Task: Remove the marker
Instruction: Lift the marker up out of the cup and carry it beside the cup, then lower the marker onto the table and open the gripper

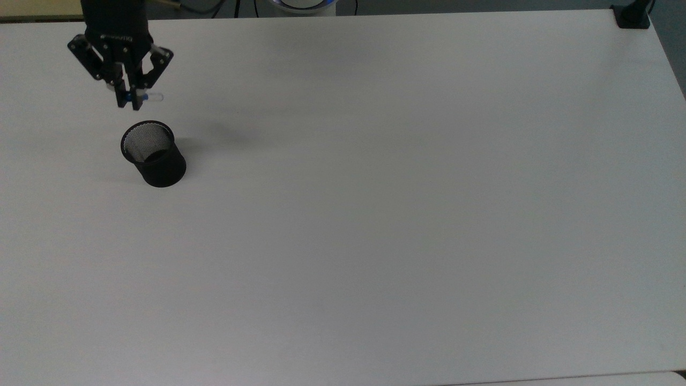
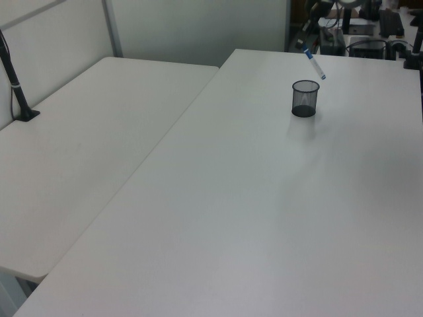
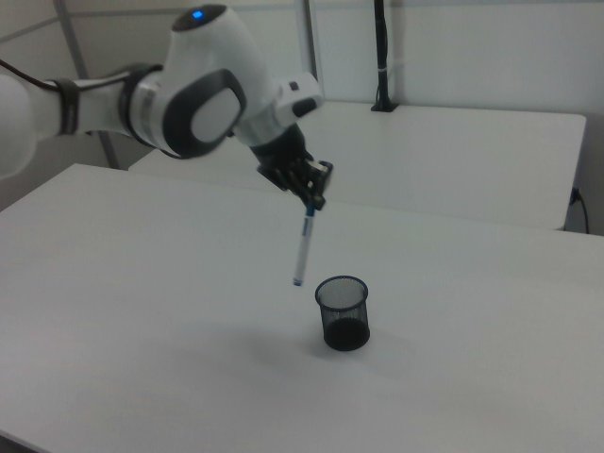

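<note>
A slim white-barrelled marker pen (image 3: 302, 249) is seen with a blue cap at its upper end, a blue band below that and a blue tip at its lower end; in the left view (image 2: 314, 59) the same white barrel and blue ends are shown. The round mesh pen cup (image 1: 153, 154) is coloured black throughout, its wire wall patterned with a fine grid of small holes, through which a paler grey is shown on the inside (image 3: 342, 312). The two-finger gripper (image 1: 128, 99) is finished in matt black, while the robot arm (image 3: 189, 94) is covered in glossy white shells with dark grey joint panels and a small blue light. The flat table top (image 1: 407, 203) is plain pale grey-white, without pattern.
</note>
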